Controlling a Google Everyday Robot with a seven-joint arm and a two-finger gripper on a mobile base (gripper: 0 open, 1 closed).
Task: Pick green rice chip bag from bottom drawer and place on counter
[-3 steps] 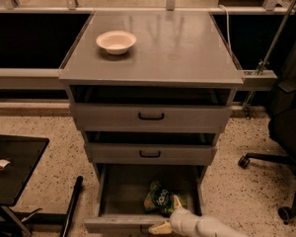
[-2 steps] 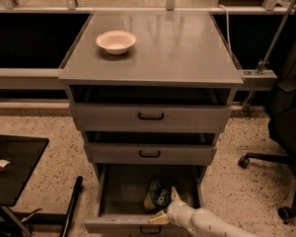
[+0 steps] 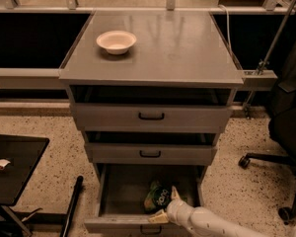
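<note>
The green rice chip bag (image 3: pixel 156 195) lies on the floor of the pulled-out bottom drawer (image 3: pixel 122 187), right of its middle. My gripper (image 3: pixel 164 204) reaches into that drawer from the lower right on a white arm. It is open, with one fingertip (image 3: pixel 173 191) beside the bag's right edge and the other near the drawer's front wall, just under the bag. Nothing is held. The counter (image 3: pixel 177 48) is the grey cabinet top above.
A white bowl (image 3: pixel 116 41) sits on the counter's back left. The two upper drawers stand slightly ajar. A small black side table (image 3: pixel 15 167) stands at the left, a black office chair (image 3: pixel 286 132) at the right, and a dark pole (image 3: pixel 71 206) lies on the floor left of the drawer.
The gripper has moved forward from the drawer's front edge into the drawer, and now sits against the bag. The bag has not moved.
</note>
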